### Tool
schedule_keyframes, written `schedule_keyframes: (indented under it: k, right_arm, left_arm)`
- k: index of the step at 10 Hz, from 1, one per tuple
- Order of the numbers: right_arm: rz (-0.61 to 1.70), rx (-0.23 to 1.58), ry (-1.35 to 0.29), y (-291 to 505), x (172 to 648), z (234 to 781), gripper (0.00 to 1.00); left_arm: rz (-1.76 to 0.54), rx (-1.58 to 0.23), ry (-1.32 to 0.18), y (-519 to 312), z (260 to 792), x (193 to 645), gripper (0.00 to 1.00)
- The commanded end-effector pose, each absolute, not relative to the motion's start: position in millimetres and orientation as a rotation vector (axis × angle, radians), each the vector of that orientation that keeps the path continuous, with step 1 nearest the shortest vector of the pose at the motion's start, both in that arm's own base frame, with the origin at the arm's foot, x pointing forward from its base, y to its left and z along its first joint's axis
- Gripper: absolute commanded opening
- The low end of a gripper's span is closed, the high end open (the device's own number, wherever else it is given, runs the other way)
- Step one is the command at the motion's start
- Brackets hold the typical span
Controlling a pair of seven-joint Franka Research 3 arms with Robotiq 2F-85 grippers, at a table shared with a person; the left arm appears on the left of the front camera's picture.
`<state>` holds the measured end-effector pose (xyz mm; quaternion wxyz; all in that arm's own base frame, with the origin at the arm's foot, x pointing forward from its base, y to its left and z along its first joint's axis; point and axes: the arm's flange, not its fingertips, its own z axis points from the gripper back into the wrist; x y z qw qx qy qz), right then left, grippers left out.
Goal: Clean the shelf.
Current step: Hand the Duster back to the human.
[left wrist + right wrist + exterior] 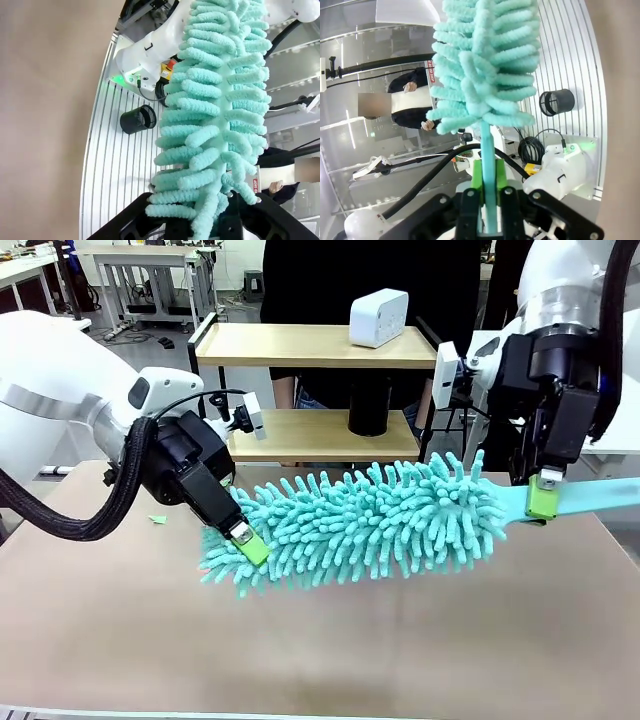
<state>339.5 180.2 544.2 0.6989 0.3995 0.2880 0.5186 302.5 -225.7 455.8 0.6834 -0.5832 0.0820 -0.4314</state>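
The table point(330, 650) carries the work area; its brown surface lies bare below the tool. The shelf point(315, 345) stands at the far edge, a two-tier rack with light wooden boards in a thin black frame. A white box point(378, 317) rests on the top board and a black cylinder point(368, 405) stands on the lower board.

The teal microfibre duster point(370, 520) hangs well above the table, in front of the shelf and apart from it. Its flat teal handle point(590, 498) extends toward the robot's right.

The right gripper point(541, 495) is clamped on the handle, close to the fluffy head. The left gripper point(247, 542) is closed on the strands at the duster's free end.

Judgement: the step in hand is passing the duster to the left gripper. For a good result, hold both arms still so the head is neither stretched nor buckled. Raise the head to board height before advancing. Sweep along the open part of a board, keeping clear of the white box and the black cylinder, which could be knocked over.
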Motion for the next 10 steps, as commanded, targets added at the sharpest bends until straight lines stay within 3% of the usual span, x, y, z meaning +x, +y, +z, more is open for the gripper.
schedule_keyframes:
  k: [1,4,5,6,7,8,10]
  right_arm:
    - [1.157,0.906,0.637,182,337,544,0.12]
    - [1.156,0.902,0.64,181,337,544,0.12]
    - [1.159,0.895,0.636,180,336,543,0.26]
    - [1.16,0.894,0.624,174,334,544,0.65]
    - [1.171,0.912,0.601,167,332,546,0.79]
    - [1.167,0.918,0.58,157,330,548,1.0]
    - [1.14,0.939,0.525,138,327,553,1.0]
  left_arm:
    - [-0.983,-1.292,0.199,-226,457,304,0.0]
    - [-0.985,-1.289,0.198,-226,458,303,0.0]
    - [-0.98,-1.301,0.185,-222,458,304,0.0]
    - [-0.978,-1.312,0.178,-215,459,305,0.0]
    - [-1.009,-1.32,0.17,-206,461,304,0.0]
    - [-1.091,-1.336,0.189,-195,464,301,0.0]
    - [-1.151,-1.373,0.178,-172,469,297,0.0]
